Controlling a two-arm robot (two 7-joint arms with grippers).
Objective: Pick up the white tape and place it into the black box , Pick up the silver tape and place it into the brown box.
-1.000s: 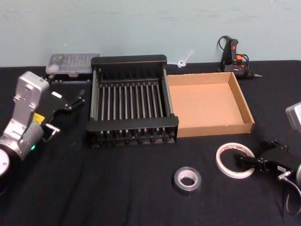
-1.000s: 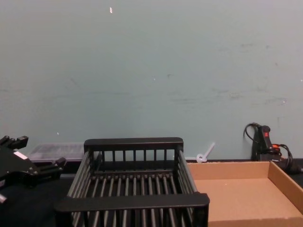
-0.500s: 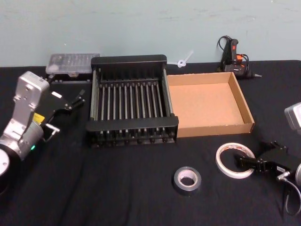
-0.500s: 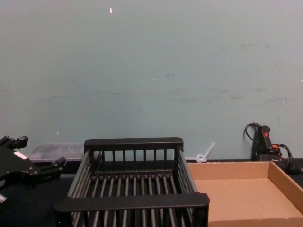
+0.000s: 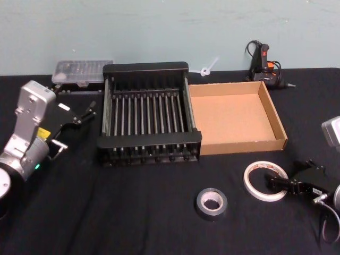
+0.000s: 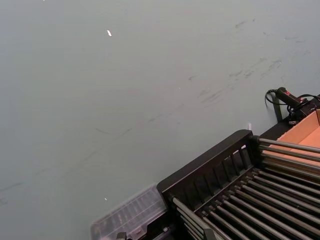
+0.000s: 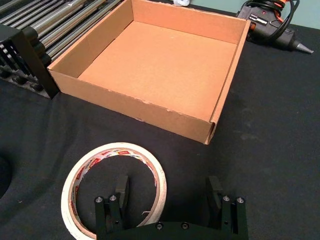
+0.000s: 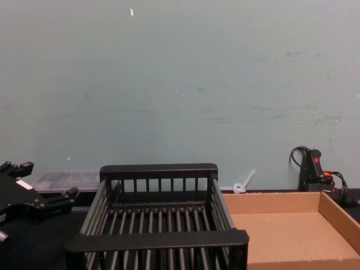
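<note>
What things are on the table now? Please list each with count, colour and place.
white tape: 1, white, flat on table front right
silver tape: 1, grey, left of the white tape
black box: 1, black, centre
brown box: 1, brown, touching the crate's right side
clear case: 1, transparent, back left
glue gun: 1, black and orange, back right
right pincer: open, one finger inside the white tape's ring
left pincer: open, left of the crate

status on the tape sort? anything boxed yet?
Nothing boxed: the black box and the brown box hold no tape. In hand: the right gripper, open, straddles the white tape rim on the table, one finger inside the ring. Left: lift it into the black box, then the silver tape. The left gripper is parked by the crate.
</note>
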